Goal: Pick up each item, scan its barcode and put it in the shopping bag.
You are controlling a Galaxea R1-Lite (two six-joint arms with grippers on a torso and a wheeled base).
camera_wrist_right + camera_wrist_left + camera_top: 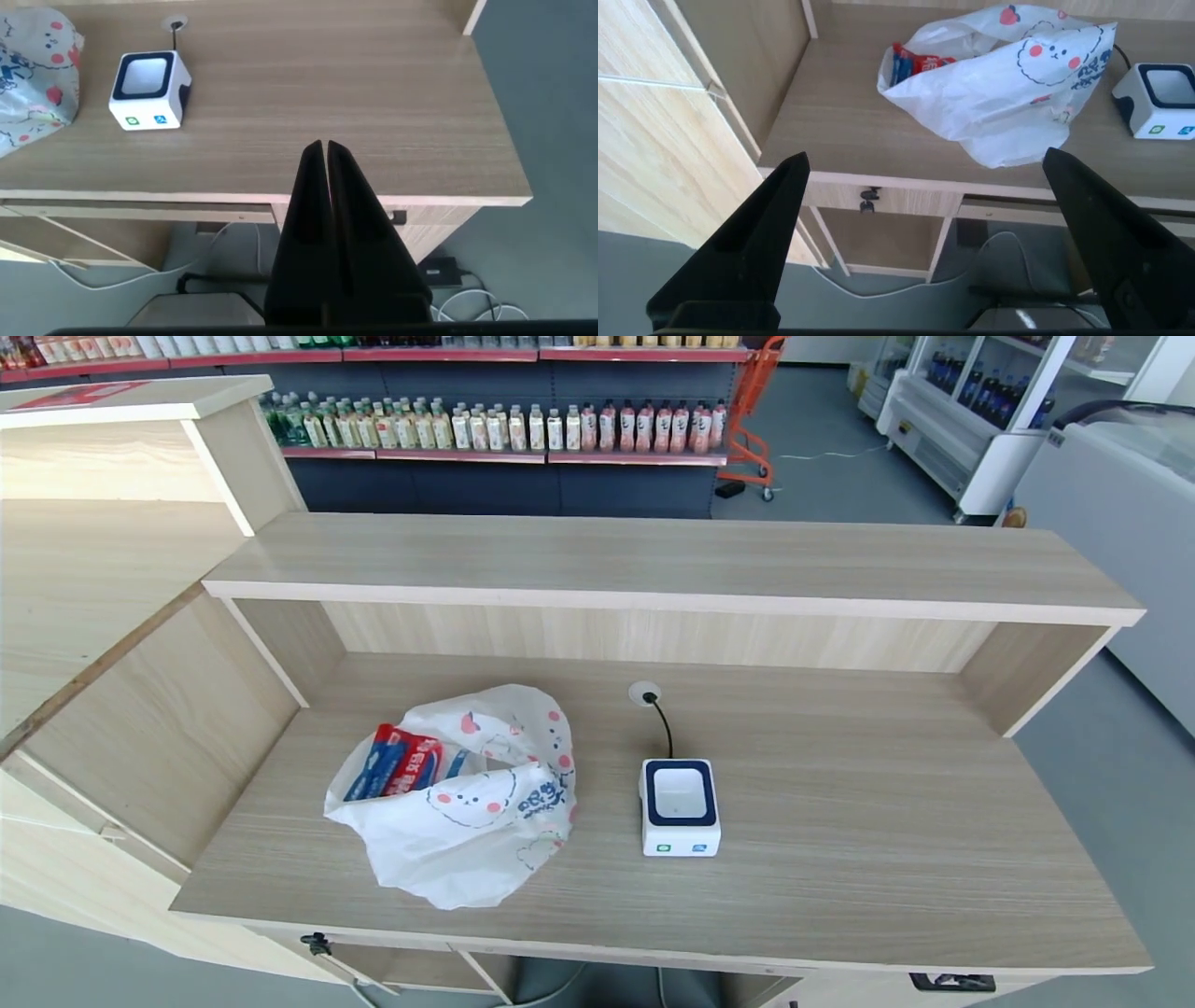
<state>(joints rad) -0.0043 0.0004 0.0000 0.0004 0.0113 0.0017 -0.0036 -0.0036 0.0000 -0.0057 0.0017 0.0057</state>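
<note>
Left gripper (926, 159) spread; one shopping bag (471, 821), one scanner (681, 805).

A white crumpled plastic shopping bag (467, 812) is printed with outlined cartoon figures, pink cheeks, red spots and blue lettering. A glossy red-and-blue snack packet (397, 761) is marked with white. The white box-shaped barcode scanner (681, 840) is topped by a dark navy frame around a pale grey window, and 2 small squares, 1 green and 1 blue, are set on its front. Its thin cable (665, 728) is black. The pale laminate counter (840, 821) is streaked with beige-grey wood grain. The left gripper (924, 163) and right gripper (324, 147) are finished in plain black.
</note>
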